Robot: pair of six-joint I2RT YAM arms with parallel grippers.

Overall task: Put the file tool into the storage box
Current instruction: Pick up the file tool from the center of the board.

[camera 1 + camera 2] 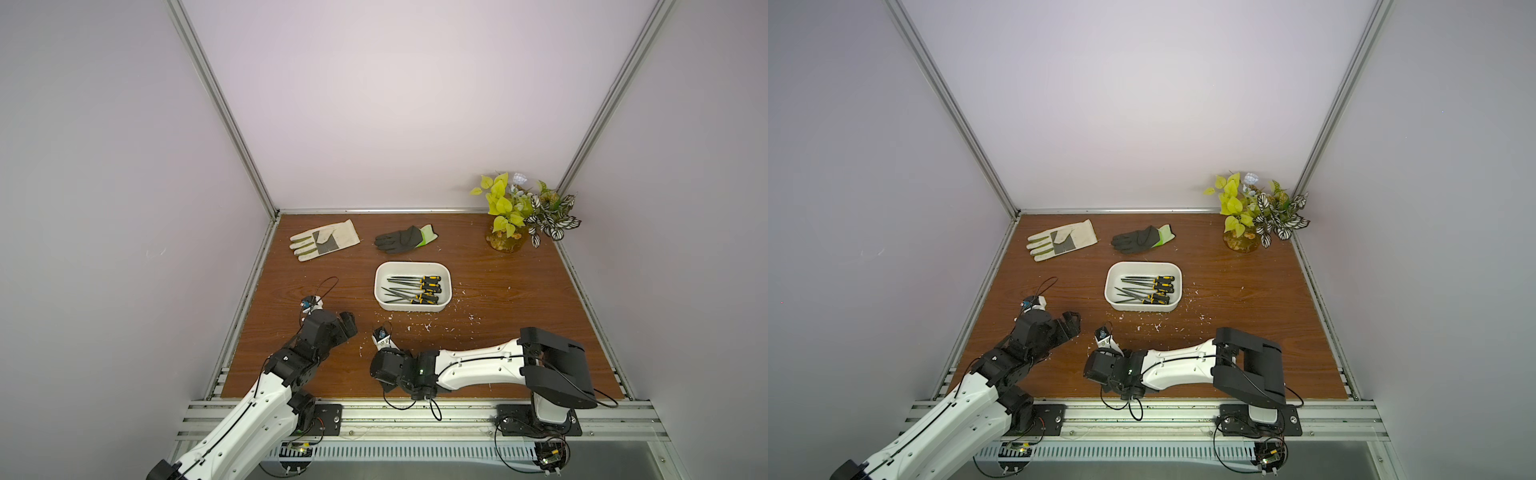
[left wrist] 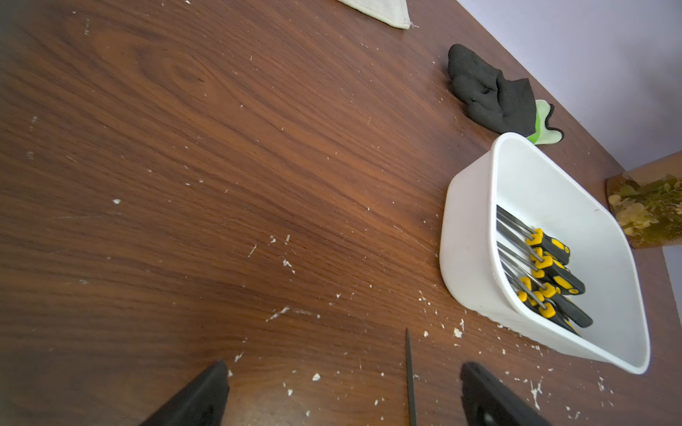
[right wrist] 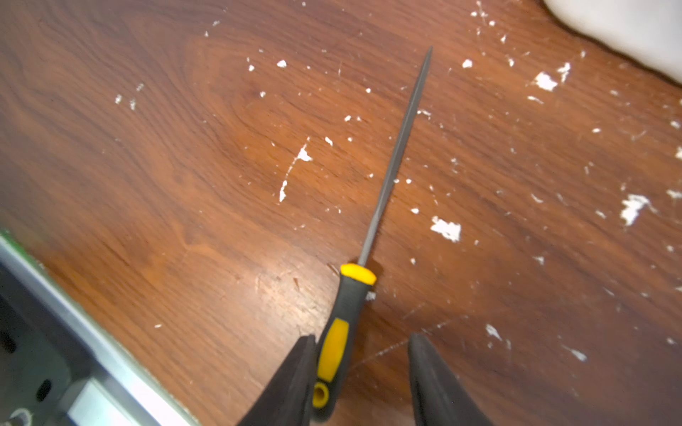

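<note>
Nearest, the right claw is down over the file tool, which appears to lie flat on the bench close to its near edge. In both top views the right wrist hides the tool. The jaws stand apart and straddle the black-and-yellow handle. One finger touches the handle's side, while a clear gap remains to the other finger, so nothing is gripped yet. The blade points away from the claw toward the far right, where a white corner of the storage box just shows.

A little further left, the left claw is open and empty, with only the file's tip showing on the bench beyond it.

Further on, mid-bench, sits the storage box. It is upright and already holds several similar files, their handles lying toward the right. Past it lie a white glove and a black glove, and a plant stands in the far right corner.

I judge the step in hand to be the grasp. The next move calls for closing squarely on the handle, lifting clear of the bench, and carrying the tool far and slightly right over the box's near rim. Releasing with the blade lying along the box's length should keep it from catching on the rim.
</note>
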